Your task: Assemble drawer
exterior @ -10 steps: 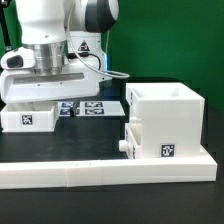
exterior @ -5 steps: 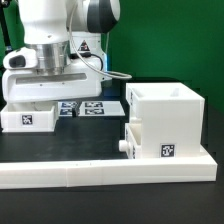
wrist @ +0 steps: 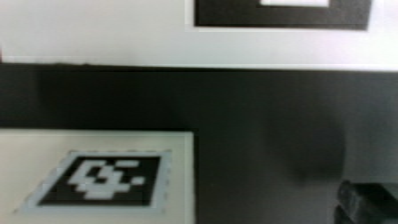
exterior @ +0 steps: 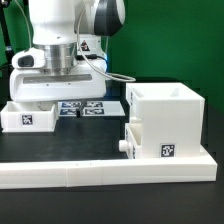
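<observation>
One loose tray [exterior: 27,116] on the black counter [exterior: 90,140] under the arm's jaws, big housing [exterior: 166,122] well apart, jaws partly hidden, wide apart.

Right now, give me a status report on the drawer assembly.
Gripper partly hidden behind the arm's body above the loose tray, wide open. Second tray partly in the housing, knob out. Nothing blocking.

border wall [exterior: 100,176] along black table [exterior: 70,145] | marker board [exterior: 85,107] behind
</observation>
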Motion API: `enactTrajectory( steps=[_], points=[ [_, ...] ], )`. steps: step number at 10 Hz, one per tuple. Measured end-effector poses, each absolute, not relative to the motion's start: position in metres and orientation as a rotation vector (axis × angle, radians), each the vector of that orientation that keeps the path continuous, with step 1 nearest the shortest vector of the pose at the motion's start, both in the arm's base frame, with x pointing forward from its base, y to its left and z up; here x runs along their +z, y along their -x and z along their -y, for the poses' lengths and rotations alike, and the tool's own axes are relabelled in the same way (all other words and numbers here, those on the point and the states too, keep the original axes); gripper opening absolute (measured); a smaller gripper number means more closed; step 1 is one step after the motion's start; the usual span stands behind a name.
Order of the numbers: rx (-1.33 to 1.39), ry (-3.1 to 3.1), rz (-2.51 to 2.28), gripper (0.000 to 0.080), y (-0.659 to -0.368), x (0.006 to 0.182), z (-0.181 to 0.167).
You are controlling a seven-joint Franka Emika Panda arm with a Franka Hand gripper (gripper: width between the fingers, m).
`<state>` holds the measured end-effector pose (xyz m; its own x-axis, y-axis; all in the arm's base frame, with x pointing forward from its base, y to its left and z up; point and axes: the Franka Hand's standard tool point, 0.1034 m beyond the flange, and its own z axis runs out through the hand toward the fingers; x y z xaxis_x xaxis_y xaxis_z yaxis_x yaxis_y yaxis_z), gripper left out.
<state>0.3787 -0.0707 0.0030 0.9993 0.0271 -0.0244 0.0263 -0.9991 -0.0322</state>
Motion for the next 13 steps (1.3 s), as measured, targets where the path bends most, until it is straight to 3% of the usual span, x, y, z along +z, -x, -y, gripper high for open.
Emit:
enactTrajectory(
  steps=[1,2,4,5,6,13],
  points=[
    [0.028,3.112,0.052,0.0513,-0.3799,0.0036,0.0716],
    [0.028,3.112,0.053,0.0513,-0.3799,0.0036,0.0715],
    [0.028,3.112,0.054,0.0232,-0.3801,0.0036,0.0715],
    [0.028,3.112,0.054,0.0232,-0.3801,0.0036,0.0715],
    [0.027,3.112,0.055,0.0066,-0.3803,0.0037,0.0715],
    [0.050,3.104,0.075,0.0041,-0.3808,0.0054,0.0681]
  ],
)
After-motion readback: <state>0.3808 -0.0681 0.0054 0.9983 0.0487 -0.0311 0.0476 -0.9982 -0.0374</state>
